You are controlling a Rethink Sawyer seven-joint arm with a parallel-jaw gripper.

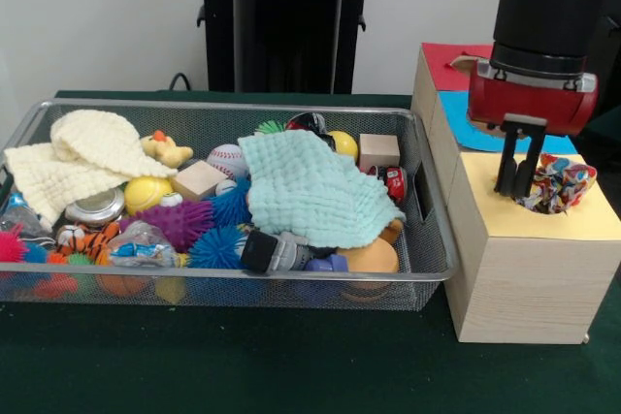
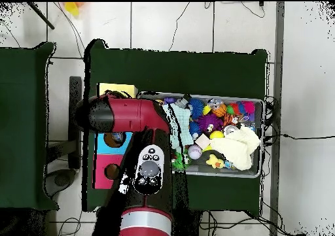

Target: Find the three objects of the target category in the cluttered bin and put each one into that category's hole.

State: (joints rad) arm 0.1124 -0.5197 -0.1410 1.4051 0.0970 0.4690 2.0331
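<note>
A wooden box (image 1: pixel 529 273) with yellow, blue and red top sections stands to the right of the wire bin (image 1: pixel 427 269). A crinkled, multicoloured wrapper (image 1: pixel 561 184) bulges out of the hole in the yellow section (image 1: pixel 582 225). My gripper (image 1: pixel 516 189) hangs straight down at the wrapper's left edge, its fingers close together and shut on nothing. In the overhead view the red arm (image 2: pixel 134 119) hides the gripper and the wrapper; the yellow section (image 2: pixel 118 89) and the holes of the blue section (image 2: pixel 105 144) and red section (image 2: pixel 103 174) show beside it.
The bin holds a yellow cloth (image 1: pixel 82 157), a mint cloth (image 1: pixel 310 186), a baseball (image 1: pixel 226 159), a rubber duck (image 1: pixel 165 149), wooden blocks (image 1: pixel 378 150), purple and blue spiky balls (image 1: pixel 179 220), a tin can (image 1: pixel 94 207) and an orange ball (image 1: pixel 369 257). Green cloth (image 1: pixel 243 366) covers the table.
</note>
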